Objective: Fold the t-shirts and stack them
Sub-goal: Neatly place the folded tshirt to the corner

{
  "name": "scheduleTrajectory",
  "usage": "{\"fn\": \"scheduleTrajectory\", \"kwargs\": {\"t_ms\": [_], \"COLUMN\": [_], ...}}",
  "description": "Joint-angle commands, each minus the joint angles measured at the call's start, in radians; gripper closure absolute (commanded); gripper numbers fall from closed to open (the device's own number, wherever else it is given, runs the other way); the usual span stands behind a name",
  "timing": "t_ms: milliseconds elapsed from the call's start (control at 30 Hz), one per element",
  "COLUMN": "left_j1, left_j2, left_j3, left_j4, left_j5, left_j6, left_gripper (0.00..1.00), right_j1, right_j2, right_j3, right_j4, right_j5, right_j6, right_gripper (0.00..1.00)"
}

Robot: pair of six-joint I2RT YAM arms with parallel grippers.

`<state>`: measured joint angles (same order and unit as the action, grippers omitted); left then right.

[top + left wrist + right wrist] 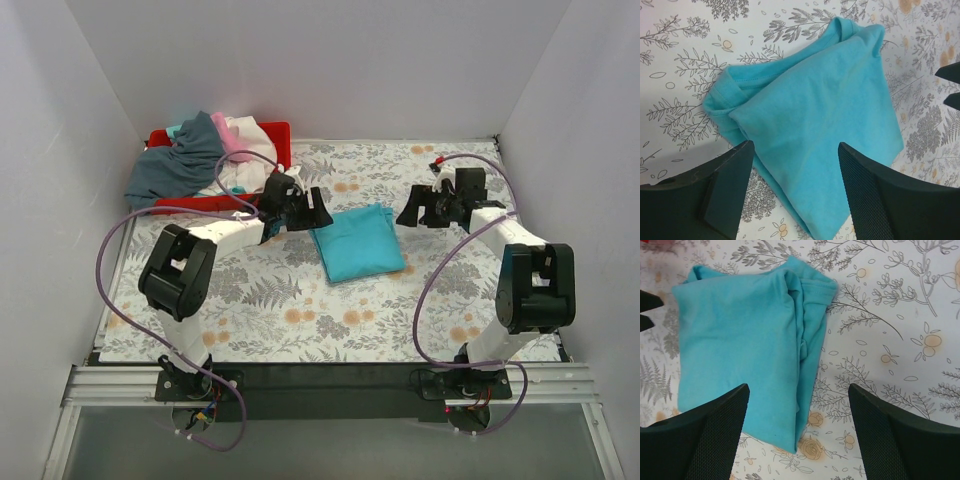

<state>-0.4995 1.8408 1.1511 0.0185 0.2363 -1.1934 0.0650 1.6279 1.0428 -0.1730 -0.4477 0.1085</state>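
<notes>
With my left gripper (318, 214) and right gripper (408, 212) both open and empty either side of the folded turquoise t-shirt (358, 243), I'd lift straight up, snagging no edge.

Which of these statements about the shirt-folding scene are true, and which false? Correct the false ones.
1. The turquoise t-shirt lies folded on the floral table. True.
2. The left pincer grips that shirt. False: it is open and holds nothing.
3. The grey t-shirt is heaped over the red tray. True.
4. The right pincer is shut. False: it is open and holds nothing.
</notes>
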Motion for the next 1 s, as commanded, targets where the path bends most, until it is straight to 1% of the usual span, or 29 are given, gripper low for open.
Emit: {"fn": "scheduleTrajectory", "kwargs": {"t_ms": [0,100,167,200,700,967], "left_j1": [0.006,0.004,0.006,0.006,-0.017,-0.024], "left_j2": [0.031,0.049,0.058,0.067,0.124,0.133], "left_j3": [-0.021,-0.031,-0.034,-0.039,-0.045,-0.044], "left_j4": [-0.012,-0.014,-0.012,-0.038,-0.026,-0.025], "left_j5": [0.035,0.037,0.038,0.043,0.095,0.104], "left_j6": [0.006,0.012,0.015,0.015,0.006,0.006], "left_gripper": [0.37,0.37,0.37,0.38,0.40,0.40], "right_j1": [-0.028,-0.030,-0.028,-0.027,0.019,0.094], "right_j2": [0.027,0.065,0.090,0.102,0.207,0.274], "right_j3": [-0.021,-0.030,-0.033,-0.035,-0.007,0.017], "right_j4": [0.096,0.124,0.135,0.141,0.107,0.109], "right_j5": [-0.236,-0.313,-0.324,-0.325,-0.152,-0.197], "right_j6": [0.000,0.008,0.016,0.022,0.010,0.011], "right_gripper": [0.27,0.28,0.28,0.28,0.29,0.29]}}
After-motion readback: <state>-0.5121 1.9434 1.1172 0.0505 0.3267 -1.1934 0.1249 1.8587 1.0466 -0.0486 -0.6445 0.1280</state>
